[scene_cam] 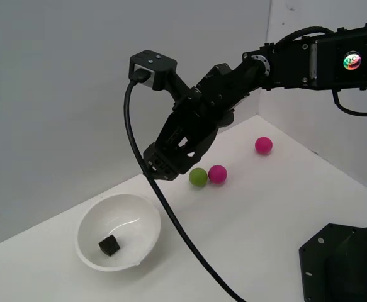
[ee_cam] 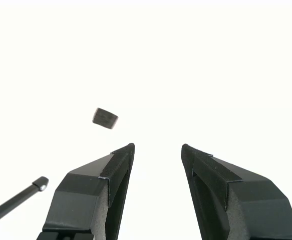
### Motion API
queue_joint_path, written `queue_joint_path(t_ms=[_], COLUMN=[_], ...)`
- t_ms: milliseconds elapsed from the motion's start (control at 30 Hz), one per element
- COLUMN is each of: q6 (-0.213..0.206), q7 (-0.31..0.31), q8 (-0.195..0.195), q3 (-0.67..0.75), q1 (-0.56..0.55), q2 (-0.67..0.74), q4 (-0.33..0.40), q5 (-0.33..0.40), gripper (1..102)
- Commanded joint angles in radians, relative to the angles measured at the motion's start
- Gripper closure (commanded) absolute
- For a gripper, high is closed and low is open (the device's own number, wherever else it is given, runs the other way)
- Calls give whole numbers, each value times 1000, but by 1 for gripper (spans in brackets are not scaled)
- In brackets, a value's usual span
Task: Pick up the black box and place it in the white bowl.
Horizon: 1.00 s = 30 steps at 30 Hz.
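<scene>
The black box (scene_cam: 109, 245), a tiny matte cube, lies inside the white bowl (scene_cam: 139, 211) near the front of the exterior view's left. My gripper (scene_cam: 160, 167) hangs in the air above and to the exterior view's right of the bowl, apart from it. In the wrist view the gripper (ee_cam: 157, 149) is open and empty, and the black box (ee_cam: 105, 118) shows small against an overexposed white ground beyond the fingertips. The bowl's rim cannot be made out in the wrist view.
A green ball (scene_cam: 197, 177) and a magenta ball (scene_cam: 217, 173) touch each other behind the gripper. Another magenta ball (scene_cam: 263, 145) lies farther back at the exterior view's right. A black robot base (scene_cam: 344, 264) fills the front right corner. A black cable (scene_cam: 170, 220) droops across the table.
</scene>
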Motion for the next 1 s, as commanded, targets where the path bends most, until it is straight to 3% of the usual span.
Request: queue_joint_path(t_ms=[0,333,467,967], q6=[-6,5,6,6], q7=[6,6,6,6], q8=[14,69,91,204], q3=[61,193,242,462], q1=[41,213,272,543], q2=[51,183,232,454], q4=[26,115,149,278], q5=[21,110,149,278], gripper=[51,52,62,63])
